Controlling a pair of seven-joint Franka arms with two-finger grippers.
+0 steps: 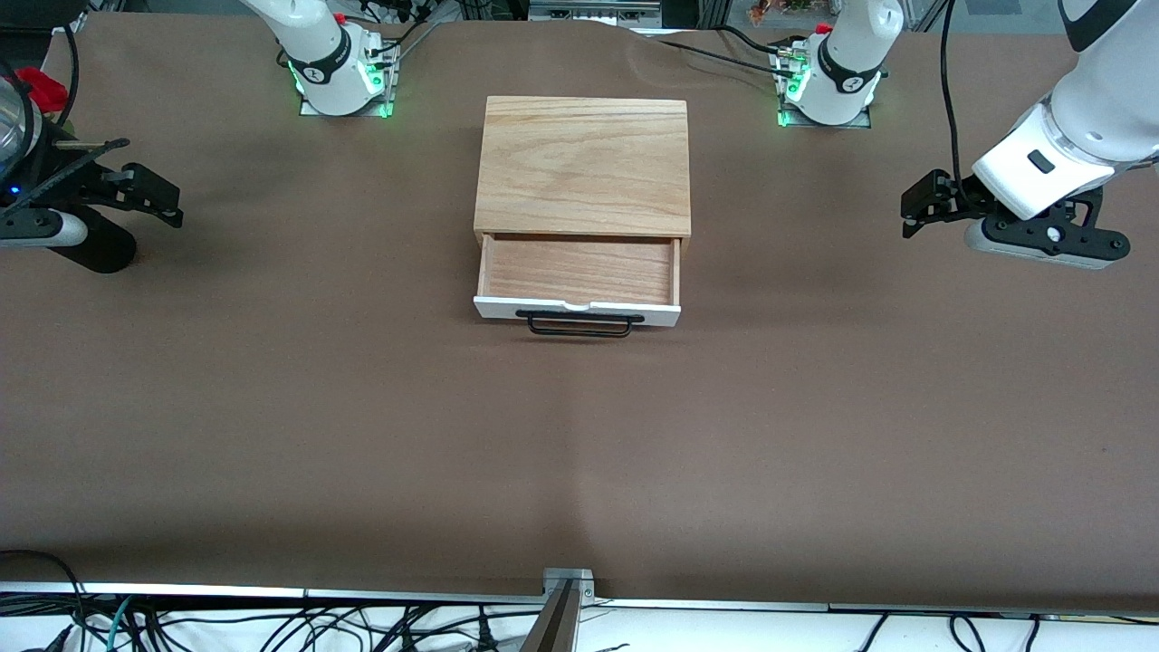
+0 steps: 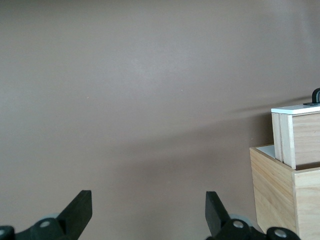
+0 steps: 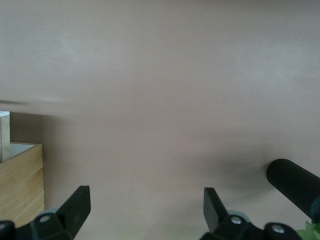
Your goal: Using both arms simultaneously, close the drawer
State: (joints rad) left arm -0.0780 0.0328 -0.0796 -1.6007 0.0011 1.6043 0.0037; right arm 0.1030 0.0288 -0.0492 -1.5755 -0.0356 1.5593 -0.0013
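We're at the start: the shallow light-wood drawer (image 1: 579, 272) with white front panel and wide black wire handle (image 1: 579, 323) sits pulled out of the small oak-coloured box (image 1: 582, 167), centre of the front view, slightly above middle. Not closed yet.

Key geometry: the drawer's long axis runs across the frame, parallel to the line of the arm bases. Its white front faces the bottom of the frame, toward the front camera. It slides up-frame into the box, so we judge the push has to go on the white front, up-frame.

Left gripper (image 1: 914, 210) hovers at the right edge of the front view, over bare brown table (image 1: 579, 453), well apart from the drawer. Fingers spread, holding nothing; the left wrist view shows both black fingertips (image 2: 80, 210) wide apart, with the box corner and drawer side at its edge.

Right gripper (image 1: 158, 201) hovers at the left edge of the frame, likewise over bare table and well apart. Fingers spread and empty; the right wrist view confirms the gap.

Both sit at roughly the box's height in the frame, above the drawer front. Neither looks clearly nearer, a fairly symmetric setup. We judge each has to come down-frame and inward to get in front of the white panel, one per end, either side of the handle.

Risk: uneven pushes could skew the drawer and jam it.
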